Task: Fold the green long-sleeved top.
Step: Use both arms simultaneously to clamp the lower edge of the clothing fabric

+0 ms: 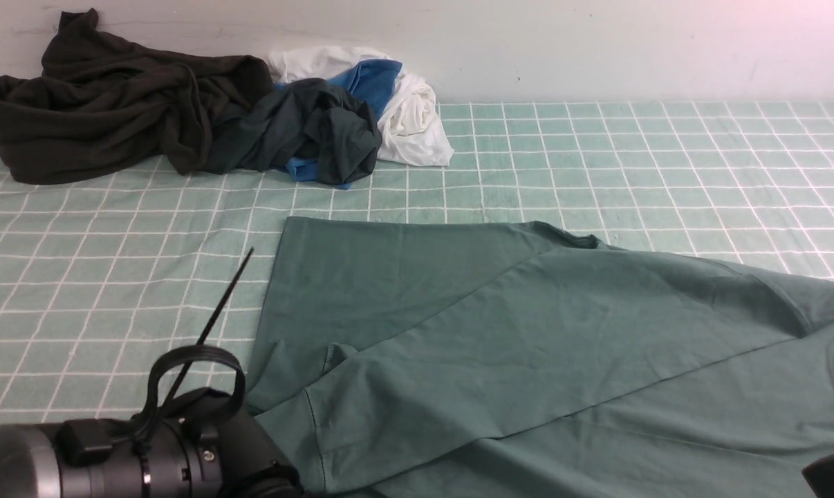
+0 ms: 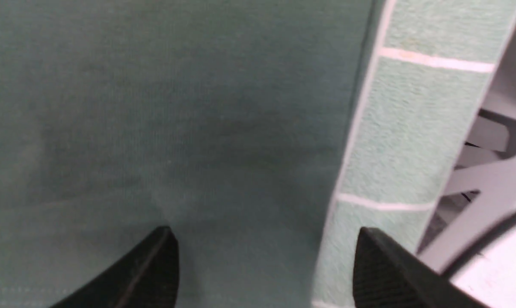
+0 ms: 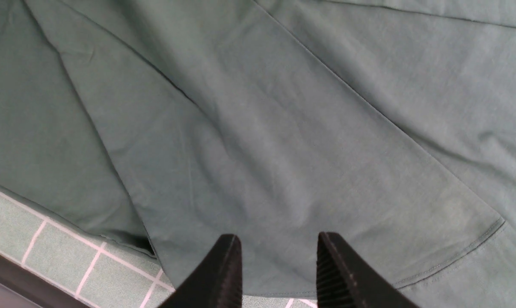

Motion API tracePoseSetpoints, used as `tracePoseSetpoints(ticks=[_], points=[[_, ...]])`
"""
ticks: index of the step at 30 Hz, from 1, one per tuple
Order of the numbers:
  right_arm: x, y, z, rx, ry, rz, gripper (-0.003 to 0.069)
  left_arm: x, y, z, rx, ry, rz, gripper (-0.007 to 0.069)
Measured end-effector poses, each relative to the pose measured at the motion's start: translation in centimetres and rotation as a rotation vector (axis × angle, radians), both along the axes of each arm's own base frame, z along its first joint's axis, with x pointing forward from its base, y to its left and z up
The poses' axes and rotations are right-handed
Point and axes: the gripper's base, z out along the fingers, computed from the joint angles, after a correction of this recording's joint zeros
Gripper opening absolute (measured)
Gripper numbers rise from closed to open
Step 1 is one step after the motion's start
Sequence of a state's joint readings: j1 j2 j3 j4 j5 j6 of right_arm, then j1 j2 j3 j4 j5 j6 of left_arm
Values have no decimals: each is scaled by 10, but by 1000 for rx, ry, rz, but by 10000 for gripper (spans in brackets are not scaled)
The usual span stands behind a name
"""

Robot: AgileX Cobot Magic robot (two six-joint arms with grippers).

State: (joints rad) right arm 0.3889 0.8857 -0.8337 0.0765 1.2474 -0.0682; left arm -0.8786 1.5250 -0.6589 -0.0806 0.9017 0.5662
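In the front view both end effectors are cut off at the bottom edge; only the left arm's black wrist housing (image 1: 113, 449) and a black piece of the right end effector are seen. The sage-green jersey long-sleeved top (image 1: 527, 346) is spread flat on the pale green, white-gridded cloth surface (image 1: 666, 159), crossed by a diagonal fold and cropped at the right. In its blurred wrist view, the left end effector (image 2: 262, 239) is shown spread wide and empty over the top's edge. The right end effector (image 3: 279, 244) is seen parted, nothing between, above a stitched hem. Crumpled dark garments (image 1: 113, 104) are heaped by the far wall.
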Motion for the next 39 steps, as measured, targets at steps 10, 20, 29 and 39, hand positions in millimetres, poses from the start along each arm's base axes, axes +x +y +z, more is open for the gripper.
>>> tracePoseSetpoints(ticks=[10,20,29,39], points=[[0,0,0,-1,-1,2,242,-5,8,-7,-49,-56,-31,472],[0,0,0,-1,-1,2,242,-1,4,-4,-57,-72,-10,149],[0,0,0,-7,-5,18,242,-1,4,-3,-43,-69,59,6],[-3,1,-47,-137,123,261,316,4,32,15,103,-108,200,6]])
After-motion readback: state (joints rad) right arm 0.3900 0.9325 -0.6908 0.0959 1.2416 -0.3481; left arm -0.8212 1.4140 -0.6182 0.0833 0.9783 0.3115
